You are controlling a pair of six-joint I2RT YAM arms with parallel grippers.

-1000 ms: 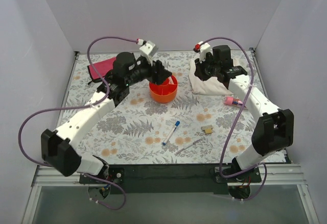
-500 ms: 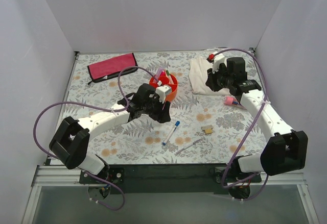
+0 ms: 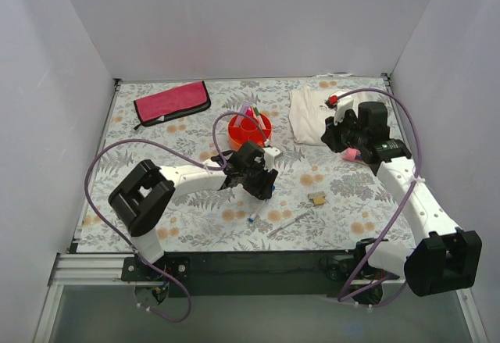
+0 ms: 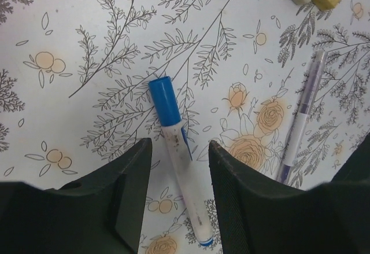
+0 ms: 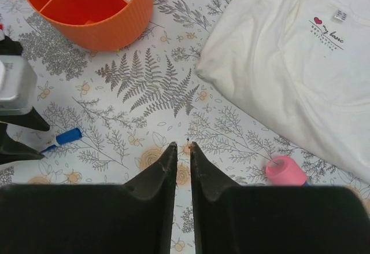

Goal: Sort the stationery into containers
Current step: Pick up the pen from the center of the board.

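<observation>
Floral tablecloth (image 4: 69, 28): your left gripper (image 4: 178, 150) gapes, blue-capped marker (image 4: 166, 103) between its fingers; your right gripper (image 5: 183, 150) is pinched together.

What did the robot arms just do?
The left gripper left the orange tub and swung toward the near edge. It now sits open astride the blue-capped marker, not gripping it. The right gripper, shut and empty, drew back from over the white cloth toward the pink highlighter. Tub, cloth, pink pouch, tan block and grey pen stayed put.
</observation>
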